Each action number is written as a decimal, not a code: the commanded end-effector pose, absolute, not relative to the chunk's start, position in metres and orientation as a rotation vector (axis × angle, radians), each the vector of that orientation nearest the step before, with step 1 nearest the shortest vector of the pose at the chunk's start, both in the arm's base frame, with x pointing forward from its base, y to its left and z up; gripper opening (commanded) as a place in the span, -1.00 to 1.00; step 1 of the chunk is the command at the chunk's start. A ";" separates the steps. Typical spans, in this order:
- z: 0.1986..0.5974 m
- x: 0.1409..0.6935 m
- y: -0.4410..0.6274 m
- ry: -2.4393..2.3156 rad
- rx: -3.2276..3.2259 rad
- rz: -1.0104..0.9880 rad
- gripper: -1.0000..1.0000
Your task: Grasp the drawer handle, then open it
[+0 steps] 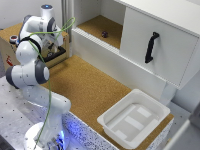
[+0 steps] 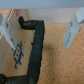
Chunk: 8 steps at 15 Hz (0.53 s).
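Handle (image 1: 151,47) sits mid-panel on the drawer (image 1: 159,44), long axis near vertical. Claw (image 2: 42,30) spread wide, empty, hanging over a cardboard box (image 1: 10,50) and counter (image 1: 85,85), well apart from handle. Handle lies far toward the exterior view's right of the claw.

Your wrist view shows the gripper (image 2: 41,31) with pale fingers (image 2: 7,27) spread apart above cork board (image 2: 60,60), a black object (image 2: 36,42) and a blue-printed cardboard box (image 2: 15,55).
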<state>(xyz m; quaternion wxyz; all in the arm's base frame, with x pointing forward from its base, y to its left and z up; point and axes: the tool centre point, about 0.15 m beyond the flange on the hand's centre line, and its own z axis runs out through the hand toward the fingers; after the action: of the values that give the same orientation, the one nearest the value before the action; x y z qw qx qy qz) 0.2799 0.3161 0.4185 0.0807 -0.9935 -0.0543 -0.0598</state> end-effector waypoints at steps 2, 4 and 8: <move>0.364 0.299 0.324 -0.204 -2.829 -0.133 1.00; 0.348 0.304 0.333 -0.250 -2.791 -0.136 1.00; 0.331 0.322 0.337 -0.174 -2.797 -0.158 1.00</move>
<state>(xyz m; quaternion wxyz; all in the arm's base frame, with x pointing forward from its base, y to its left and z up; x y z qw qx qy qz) 0.2977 0.3279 0.3667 0.1324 -0.9871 -0.0714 -0.0548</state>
